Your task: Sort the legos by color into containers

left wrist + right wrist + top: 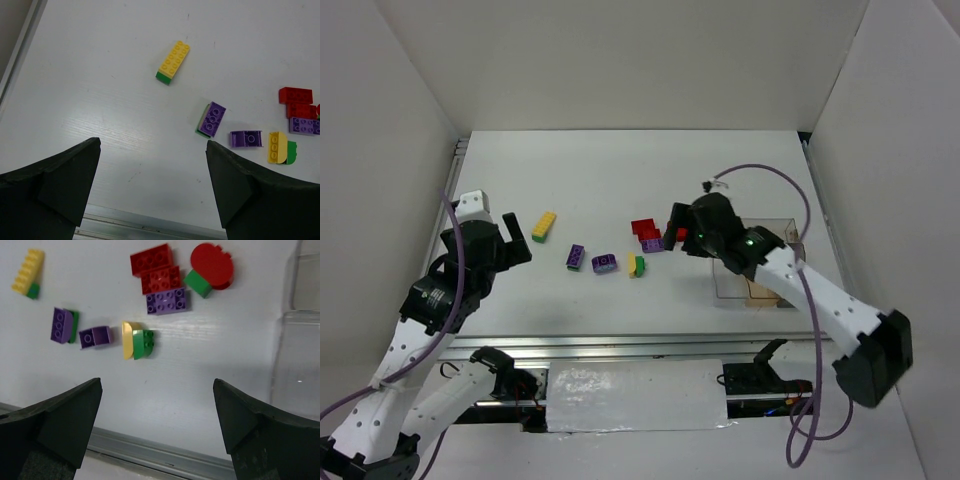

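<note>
The legos lie loose on the white table. A long yellow brick [544, 226] with a green end lies left of the rest. Then come a purple-on-green brick [576, 257], a purple brick [604, 263] and a yellow-and-green pair [636, 265]. Two red bricks [151, 259] and a purple brick [166, 301] lie beside a round red piece [212, 264] with a green brick [196, 283]. The clear container [760, 270] stands at the right, under the right arm. My left gripper [510, 245] is open and empty, left of the bricks. My right gripper [675, 228] is open and empty, above the red group.
White walls close in the table at the left, back and right. A metal rail [620, 345] runs along the near edge. A purple cable [790, 190] loops over the right arm above the container.
</note>
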Robot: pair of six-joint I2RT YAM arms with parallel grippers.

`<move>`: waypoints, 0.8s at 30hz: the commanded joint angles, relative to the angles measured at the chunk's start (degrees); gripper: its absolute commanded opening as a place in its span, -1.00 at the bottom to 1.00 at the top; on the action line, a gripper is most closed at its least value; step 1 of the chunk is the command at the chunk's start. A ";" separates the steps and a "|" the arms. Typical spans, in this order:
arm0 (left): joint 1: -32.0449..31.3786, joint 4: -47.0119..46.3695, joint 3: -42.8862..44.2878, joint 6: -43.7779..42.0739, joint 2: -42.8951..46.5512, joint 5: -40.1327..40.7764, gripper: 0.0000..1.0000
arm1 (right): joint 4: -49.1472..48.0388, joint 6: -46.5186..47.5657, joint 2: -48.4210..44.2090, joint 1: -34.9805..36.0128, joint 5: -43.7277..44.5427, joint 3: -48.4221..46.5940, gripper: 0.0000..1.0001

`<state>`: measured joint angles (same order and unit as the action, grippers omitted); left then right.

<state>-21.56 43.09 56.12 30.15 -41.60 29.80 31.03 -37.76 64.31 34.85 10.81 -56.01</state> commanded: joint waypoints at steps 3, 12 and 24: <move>0.03 -2.84 -0.13 -0.88 0.39 -1.15 0.99 | 1.22 1.98 17.81 8.82 6.67 -12.18 0.99; 0.29 -3.72 -0.31 -2.03 -0.49 -3.96 0.99 | -1.75 4.00 36.64 12.00 5.28 -17.90 0.77; 0.38 -4.24 -0.57 -3.08 -0.49 -6.33 0.99 | -6.32 6.56 46.52 12.00 2.20 -19.05 0.27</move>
<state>-21.52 41.65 55.86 28.42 -42.28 24.25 27.97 -32.01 110.43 46.74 13.56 -73.32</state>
